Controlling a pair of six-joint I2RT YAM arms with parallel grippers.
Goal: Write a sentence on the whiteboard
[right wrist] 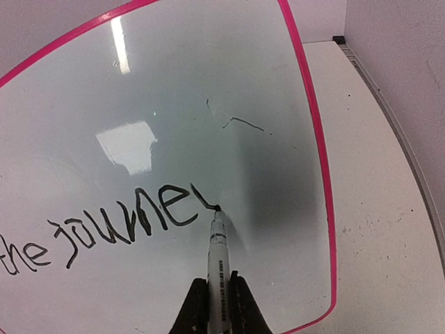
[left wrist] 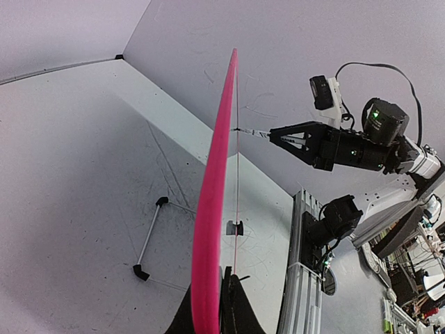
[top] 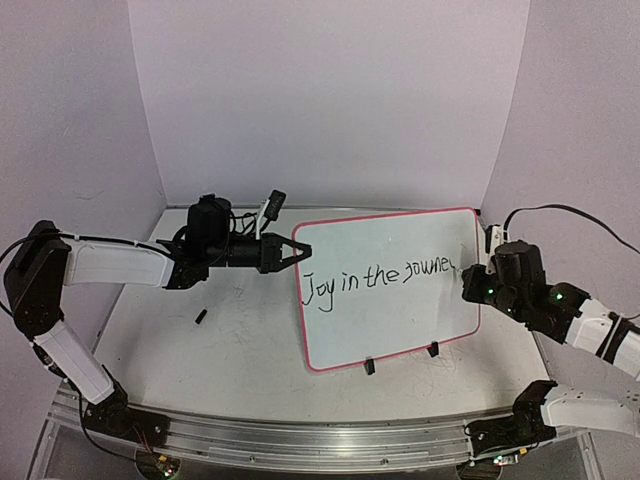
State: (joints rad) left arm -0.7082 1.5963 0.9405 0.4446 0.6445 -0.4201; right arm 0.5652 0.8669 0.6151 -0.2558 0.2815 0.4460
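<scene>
The whiteboard (top: 395, 300), white with a pink-red border and two black clips on its lower edge, stands tilted up in the middle of the table. It reads "Joy in the journe" with a started stroke after it. My left gripper (top: 297, 250) is shut on the board's left edge, which shows edge-on in the left wrist view (left wrist: 212, 209). My right gripper (top: 467, 285) is shut on a white marker (right wrist: 218, 257). The marker's black tip touches the board (right wrist: 174, 104) at the end of the last stroke.
A small black marker cap (top: 200, 317) lies on the scribbled grey tabletop (top: 230, 340) left of the board. A thin white rod with black ends (left wrist: 151, 239) is part of the stand behind the board in the left wrist view. White walls close the back and sides.
</scene>
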